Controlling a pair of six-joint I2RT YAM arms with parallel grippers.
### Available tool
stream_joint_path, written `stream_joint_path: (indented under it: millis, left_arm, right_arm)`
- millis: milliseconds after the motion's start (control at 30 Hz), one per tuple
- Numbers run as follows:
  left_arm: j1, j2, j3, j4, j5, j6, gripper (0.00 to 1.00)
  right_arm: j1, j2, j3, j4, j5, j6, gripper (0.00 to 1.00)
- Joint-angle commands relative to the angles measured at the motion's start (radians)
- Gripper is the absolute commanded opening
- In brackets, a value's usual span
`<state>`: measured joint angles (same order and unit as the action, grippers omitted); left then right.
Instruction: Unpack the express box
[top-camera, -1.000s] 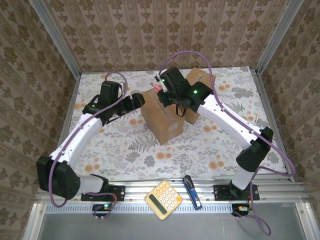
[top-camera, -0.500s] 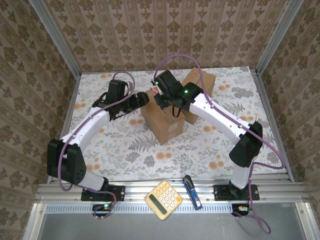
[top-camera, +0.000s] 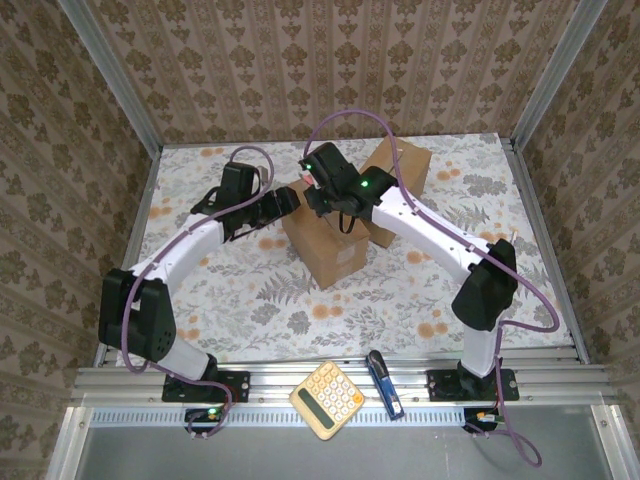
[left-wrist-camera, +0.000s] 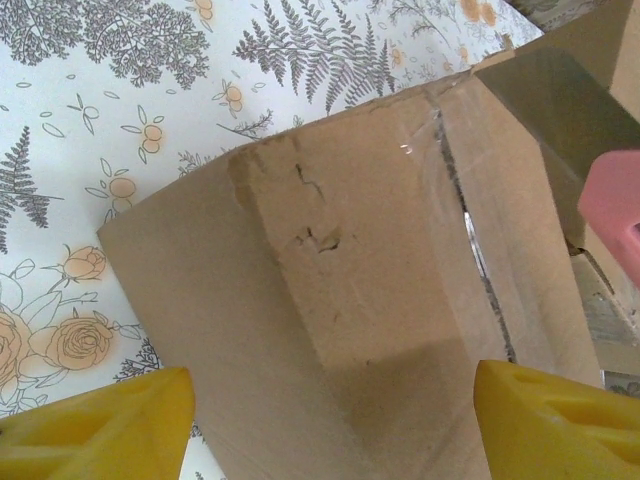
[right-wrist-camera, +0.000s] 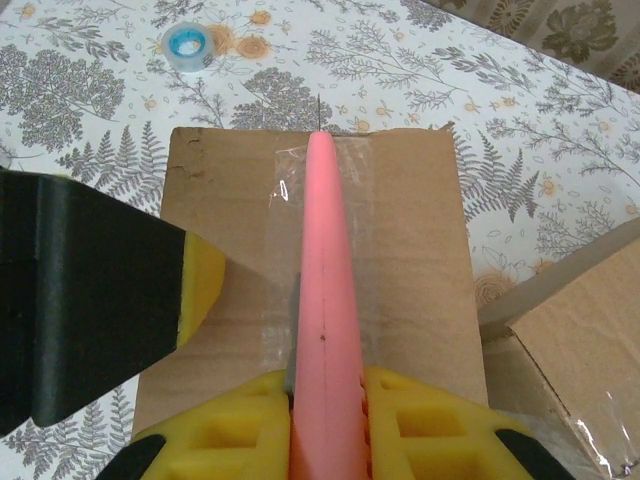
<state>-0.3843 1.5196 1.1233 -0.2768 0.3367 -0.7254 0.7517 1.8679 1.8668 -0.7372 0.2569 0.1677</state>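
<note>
Since a second ago the left arm (top-camera: 180, 250) has pulled its shoulder up and pushed the left tool (top-camera: 285, 203) in against the express box (top-camera: 322, 232). The right arm (top-camera: 430, 225) has shifted left, uncovering more of the second box (top-camera: 397, 170).

Nearest, on the front rail (top-camera: 270, 375): a calculator (top-camera: 325, 400) with a blue object (top-camera: 385, 383) beside it, too small to ID.

The express box sits mid worktop (top-camera: 250, 300), flaps shut, with clear tape (right-wrist-camera: 290, 180) along the top seam. The left tool is open, its yellow fingers (left-wrist-camera: 100, 425) wide apart either side of one upper corner of the box. Only the fingertips are in frame in the left wrist view, so I can't tell whether they touch the cardboard.

The right tool (right-wrist-camera: 325, 420) is clamped on a pink cutter (right-wrist-camera: 325, 290) that lies along the taped seam. A thin blade tip pokes out at the far edge; whether it bites into the tape is unclear. In the right wrist view, one black-and-yellow finger of the left tool sits at the box's left side, cut off by the frame.

The second box is just beside the express box on its right. A flap looks lifted, and from above the right arm partly hides it.

Far out on the worktop: a tape roll (right-wrist-camera: 187, 43) with a blue core.
</note>
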Motion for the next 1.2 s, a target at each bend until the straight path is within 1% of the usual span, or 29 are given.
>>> stream_joint_path:
  millis: [0,200,667,1167]
  left_arm:
    - [0.007,0.013,-0.03,0.033,0.008,-0.016,0.73]
    - [0.009,0.019,-0.061,0.088,0.03,-0.041,0.72]
    - [0.01,0.002,-0.086,0.102,0.038,-0.054,0.71]
    - [0.012,0.002,-0.099,0.122,0.042,-0.061,0.7]
  right_arm:
    - [0.006,0.012,0.003,0.029,0.037,0.022,0.0]
    - [0.005,0.02,-0.006,0.037,0.039,0.027,0.0]
    - [0.005,0.035,-0.017,0.031,0.063,0.042,0.0]
    - [0.01,0.006,-0.077,0.044,0.009,0.08,0.0]
